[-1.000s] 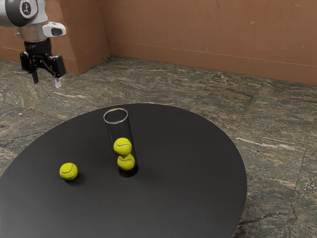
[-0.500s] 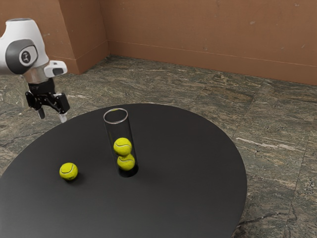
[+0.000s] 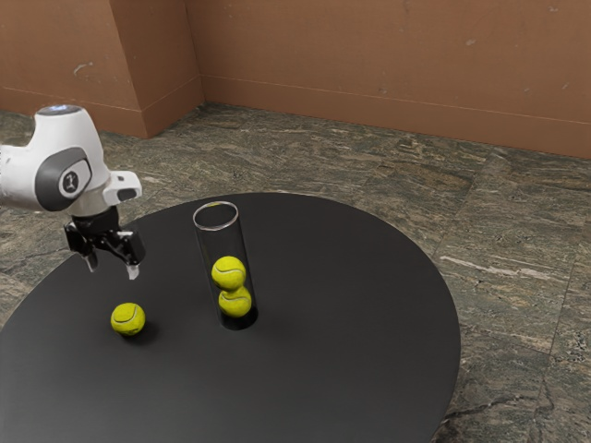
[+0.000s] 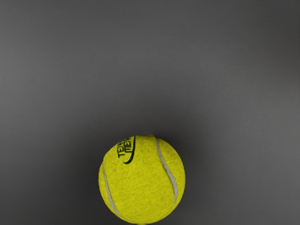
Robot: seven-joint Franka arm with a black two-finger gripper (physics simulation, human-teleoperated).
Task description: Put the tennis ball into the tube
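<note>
My gripper (image 3: 113,269) hangs open in the exterior view, its fingertips apart and a short way above the loose tennis ball (image 3: 128,319). That ball rests on the dark round table. In the wrist view the yellow ball (image 4: 141,180), with dark lettering and pale seams, lies under my hand, not touched. The clear tube (image 3: 217,242) stands upright to the ball's right in the exterior view, its rim open at the top. Inside it are two tennis balls, an upper one (image 3: 229,273) stacked on a lower one (image 3: 235,302).
The round black table (image 3: 351,305) has its curved edge toward the stone floor (image 3: 517,240). The tall tube stands close beside the gripper, on the exterior view's right of it. A brown wall (image 3: 388,65) rises behind.
My arm has come down and slightly toward the exterior view's right, bringing the open gripper from beyond the table's edge to above the loose ball. Ball and tube have kept their places.
</note>
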